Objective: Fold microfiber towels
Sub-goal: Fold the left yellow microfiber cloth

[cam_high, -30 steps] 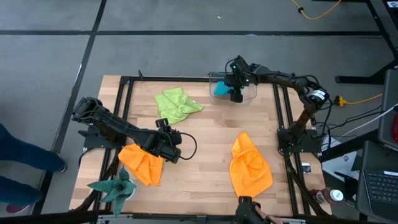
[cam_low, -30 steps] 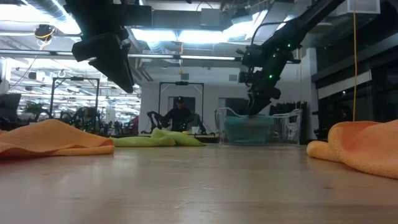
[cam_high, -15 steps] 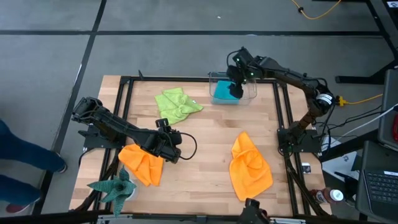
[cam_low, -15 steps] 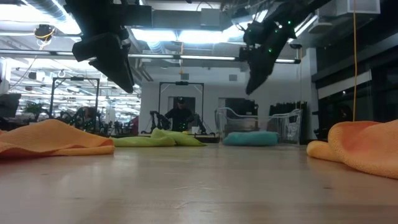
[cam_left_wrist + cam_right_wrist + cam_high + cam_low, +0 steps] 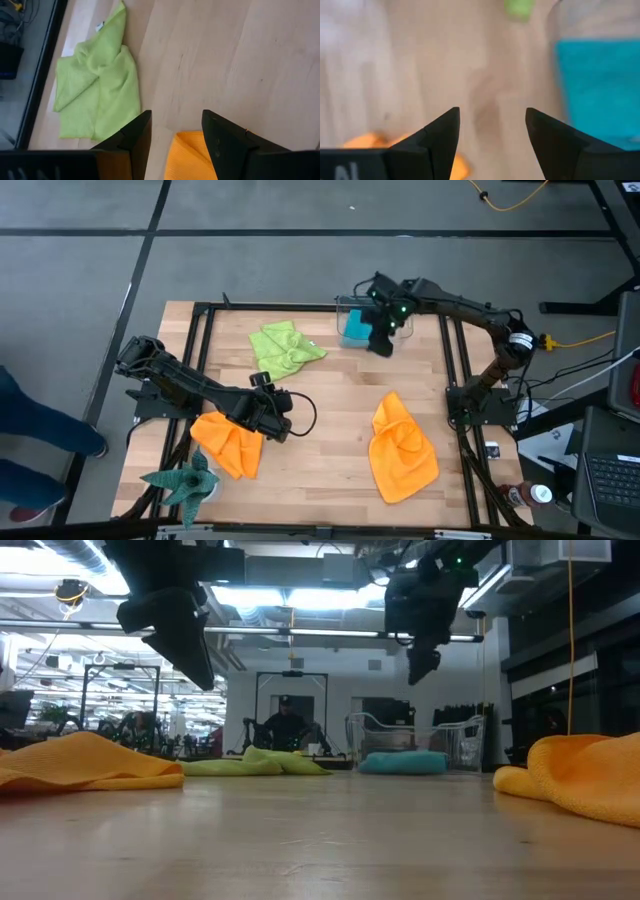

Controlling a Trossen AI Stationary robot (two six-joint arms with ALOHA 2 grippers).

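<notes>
Above the far right corner, my right gripper [image 5: 381,345] hangs with fingers apart and empty, the teal towel [image 5: 353,328] lying in its clear bin [image 5: 405,330]. My left gripper [image 5: 279,427] waits, also spread, beside the orange towel [image 5: 228,444], probably next.

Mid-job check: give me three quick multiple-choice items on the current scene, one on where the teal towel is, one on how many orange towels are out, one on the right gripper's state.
1. Where does the teal towel lie?
A. in the clear bin at the table's far edge
B. under the left gripper
C. on the lime green towel

2. How many orange towels lie on the table?
A. one
B. two
C. three

3. What is the state of the right gripper?
A. shut on the teal towel
B. open and empty
C. shut on an orange towel

Key: 1 A, the high view shows teal inside the bin. 2 B, one orange towel lies by the left arm, the other on the right. 3 B, the right wrist view shows bare wood between its fingers.
</notes>
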